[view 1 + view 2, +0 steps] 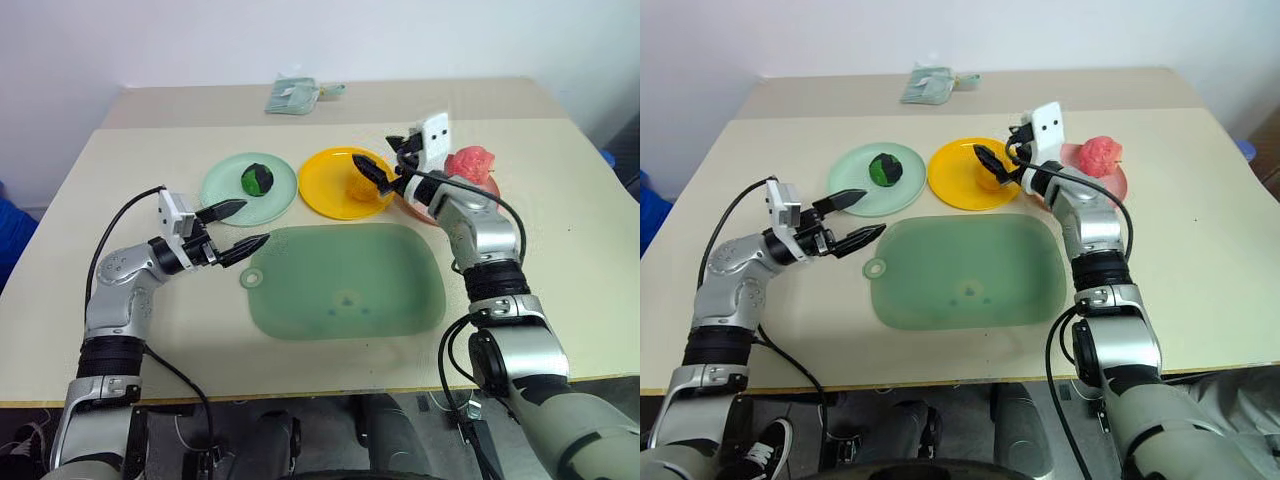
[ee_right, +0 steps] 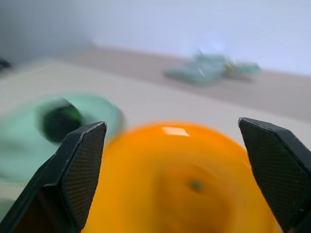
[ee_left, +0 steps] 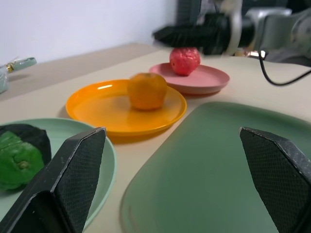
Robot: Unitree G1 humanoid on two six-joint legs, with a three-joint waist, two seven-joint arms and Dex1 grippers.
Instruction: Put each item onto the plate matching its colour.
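The right gripper (image 1: 1001, 166) hangs with fingers spread wide, empty, just above the yellow-orange fruit (image 3: 147, 90) sitting on the yellow plate (image 1: 325, 190). The left gripper (image 1: 240, 226) is wide apart too, holding nothing, beside the mint green plate (image 1: 225, 190). No readable writing.

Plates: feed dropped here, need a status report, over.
Left gripper open, empty. Right gripper open above orange fruit on yellow plate. All three items on matching plates. Nothing in the way.
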